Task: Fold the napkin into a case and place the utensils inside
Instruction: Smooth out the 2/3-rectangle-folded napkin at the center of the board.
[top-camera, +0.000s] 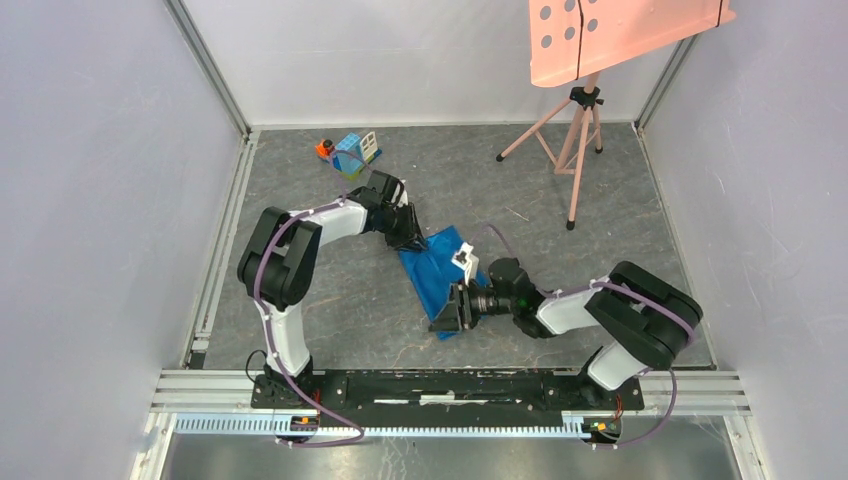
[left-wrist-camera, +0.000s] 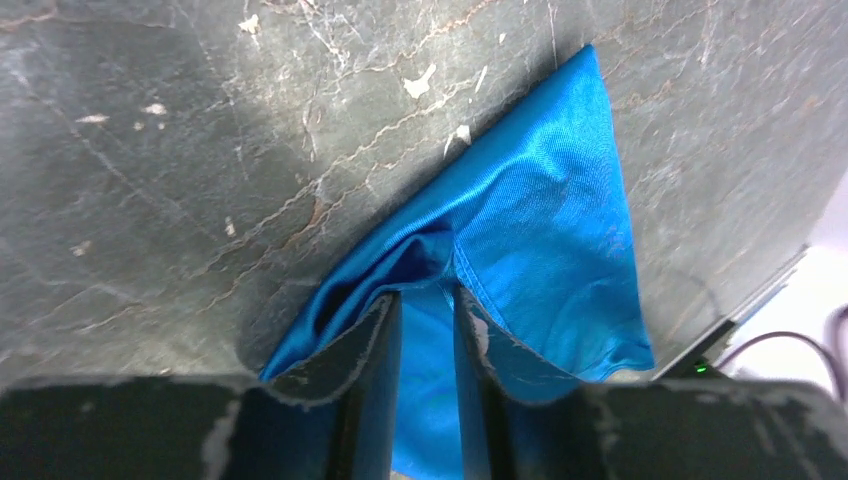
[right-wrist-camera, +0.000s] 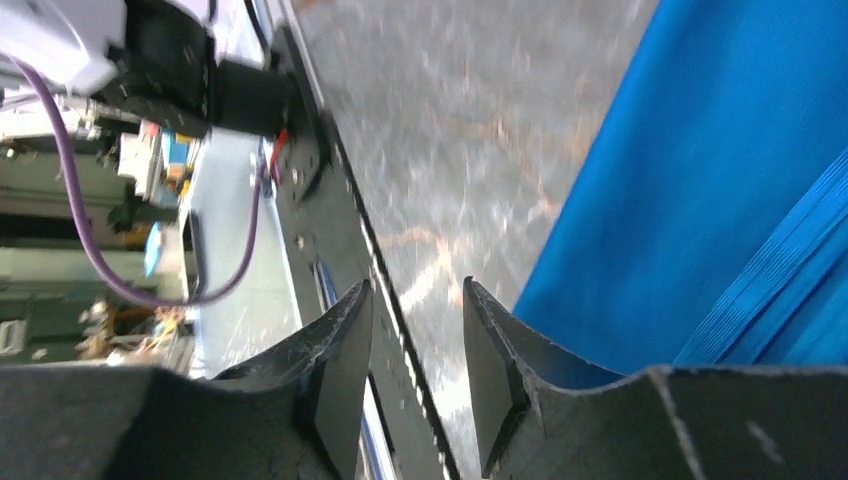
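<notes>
Nearest, the right end effector (right-wrist-camera: 417, 295) is hovering open and empty beside the near end of the napkin (top-camera: 435, 275), which is lying part-folded on the surface (top-camera: 340, 300). Farther, the left end effector (left-wrist-camera: 427, 296) is straddling a pucker of cloth, jaws barely parted — grip unclear. No utensils are showing — inserting them is probably all still waiting.

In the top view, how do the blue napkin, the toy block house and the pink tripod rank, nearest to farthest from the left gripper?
1. napkin, right at the left gripper, centre.
2. toy block house, behind it, back left.
3. pink tripod, far back right.
</notes>
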